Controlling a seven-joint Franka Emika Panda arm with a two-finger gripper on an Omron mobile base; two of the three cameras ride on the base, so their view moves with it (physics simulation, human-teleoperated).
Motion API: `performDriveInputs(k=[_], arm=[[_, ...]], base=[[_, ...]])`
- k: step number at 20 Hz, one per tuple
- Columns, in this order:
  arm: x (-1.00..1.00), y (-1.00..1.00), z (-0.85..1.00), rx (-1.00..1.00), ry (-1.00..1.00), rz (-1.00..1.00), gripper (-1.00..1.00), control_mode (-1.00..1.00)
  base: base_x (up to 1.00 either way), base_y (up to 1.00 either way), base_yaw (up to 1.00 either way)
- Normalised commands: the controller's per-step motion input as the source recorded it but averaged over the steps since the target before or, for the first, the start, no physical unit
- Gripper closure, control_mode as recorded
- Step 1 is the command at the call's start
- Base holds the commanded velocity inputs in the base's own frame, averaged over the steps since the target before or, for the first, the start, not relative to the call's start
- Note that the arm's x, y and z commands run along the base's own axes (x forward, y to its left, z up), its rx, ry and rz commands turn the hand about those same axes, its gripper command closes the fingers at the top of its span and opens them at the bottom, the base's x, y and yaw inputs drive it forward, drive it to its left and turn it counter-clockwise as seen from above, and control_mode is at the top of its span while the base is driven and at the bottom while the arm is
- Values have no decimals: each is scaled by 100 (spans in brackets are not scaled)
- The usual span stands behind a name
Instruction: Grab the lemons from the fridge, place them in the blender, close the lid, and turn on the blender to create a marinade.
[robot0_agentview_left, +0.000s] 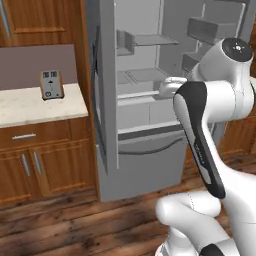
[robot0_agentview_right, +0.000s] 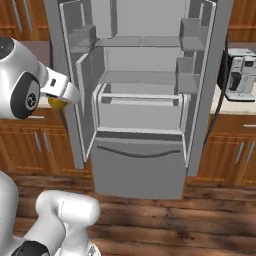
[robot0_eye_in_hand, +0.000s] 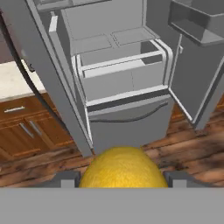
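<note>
Kitchen, open fridge (robot0_eye_in_hand: 127, 109), claw (robot0_eye_in_hand: 122, 177) clamped on lemon (robot0_eye_in_hand: 123, 168) (no writing legible)

Arm (robot0_agentview_left: 220, 95): glossy white rounded shells, black panel along one link, dark round joint caps. Pincer (robot0_eye_in_hand: 121, 179) fingertips small, dark grey.

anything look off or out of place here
Nothing is spilled or damaged. The fridge stands with both doors wide open and its shelves look bare. The gripper is shut on a lemon, held out in front of the fridge.
</note>
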Motion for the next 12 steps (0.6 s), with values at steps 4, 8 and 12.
performDriveInputs(k=[4,8,12], arm=[[0,0,0,0,0,0,100,100],[0,0,0,0,0,0,100,100],[0,0,0,0,0,0,100,100]], base=[[-100,67,-45],[-100,50,-51],[-100,20,-65]])
